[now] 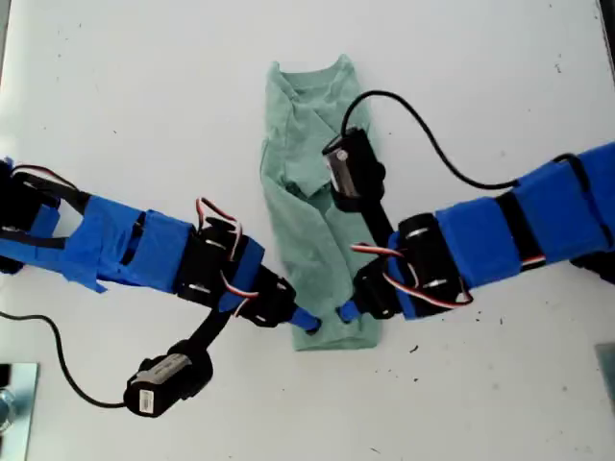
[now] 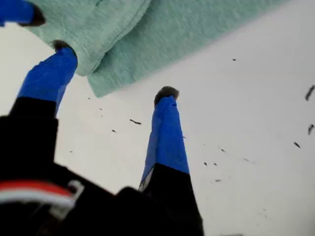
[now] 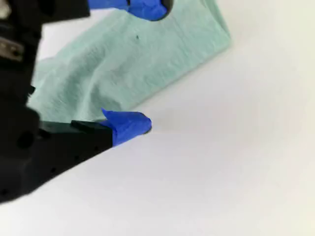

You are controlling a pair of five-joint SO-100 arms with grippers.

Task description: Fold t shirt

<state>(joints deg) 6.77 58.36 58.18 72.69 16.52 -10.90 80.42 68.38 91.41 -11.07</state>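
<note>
The t shirt [image 1: 293, 221] is pale green and lies folded lengthwise into a narrow strip mid-table in the exterior view, collar at the far end. My first gripper [image 1: 309, 324] comes in from the exterior view's left and sits at the near hem. It is open [image 2: 110, 73], with one blue fingertip [image 2: 54, 64] touching the t shirt [image 2: 162, 34] corner and the other on bare table. My second gripper [image 1: 346, 311] reaches the same hem from the exterior view's right. It is open [image 3: 142, 64], one blue finger over the t shirt [image 3: 123, 64] and the other past its edge, over bare table.
The second arm's camera module [image 1: 346, 168] and its black cable [image 1: 432, 144] hang over the t shirt's middle. A metal object [image 1: 10, 403] sits at the exterior view's lower left corner. Dark specks [image 1: 413, 348] dot the white table [image 1: 480, 58].
</note>
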